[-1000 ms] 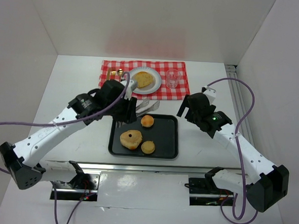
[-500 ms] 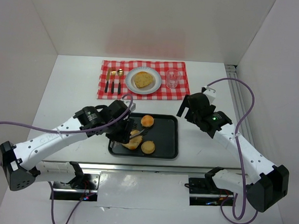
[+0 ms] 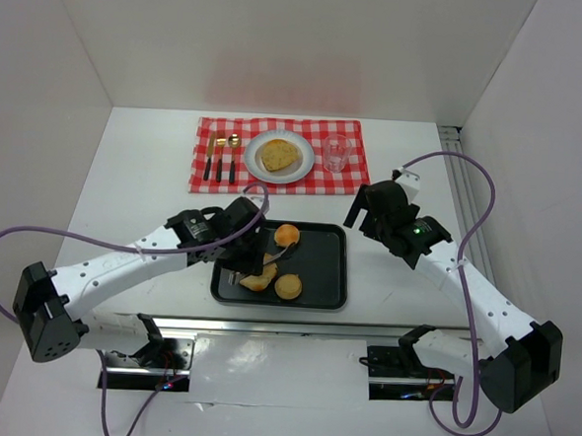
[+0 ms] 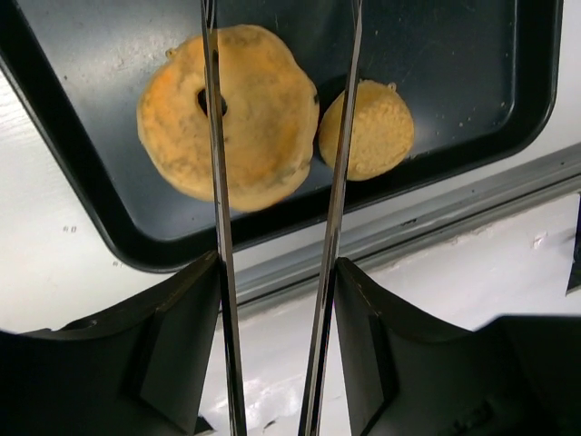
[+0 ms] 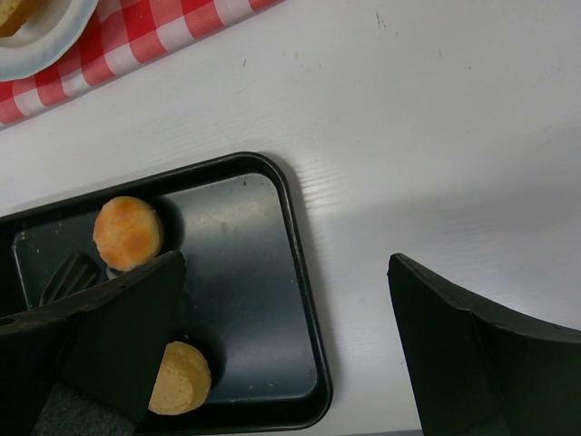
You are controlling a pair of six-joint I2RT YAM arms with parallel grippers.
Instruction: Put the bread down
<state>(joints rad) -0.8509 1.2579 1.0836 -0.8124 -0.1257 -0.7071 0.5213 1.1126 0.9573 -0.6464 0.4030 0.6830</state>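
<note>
Your left tool (image 4: 277, 263) is clamped on a pair of tongs (image 4: 339, 182). Its two black fingers press the thin metal blades from outside, and the blades themselves stand apart. They pass above the ring-shaped bread (image 4: 263, 118) in the upper left of the left wrist view, and their tips reach to the round roll at the tray's upper edge. One blade crosses it by the hole and the other crosses over the left part of the small bun (image 4: 368, 127) beside it. That looks like the reason for this angle: the far blade has to slip into the gap so the squeeze takes only the ring.

The ring lies flat on the black tray (image 4: 454, 54), near its lower left corner in the overhead view, and I cannot tell whether the blades touch the roll yet. I judge this as the start of the grasp, with the lift not begun.

Your right tool (image 5: 283, 263) is spread wide and empty, hanging over the bare bench (image 3: 144, 189) just right of the tray. There it stays out of the left arm's way. The round roll (image 5: 127, 232) sits toward the tray's upper edge.

The likely target is the white plate (image 3: 251, 152) on the red checked cloth (image 3: 343, 182) in the upper middle, which already holds one piece of bread. Close the tongs gently, because the round roll could pivot out.
</note>
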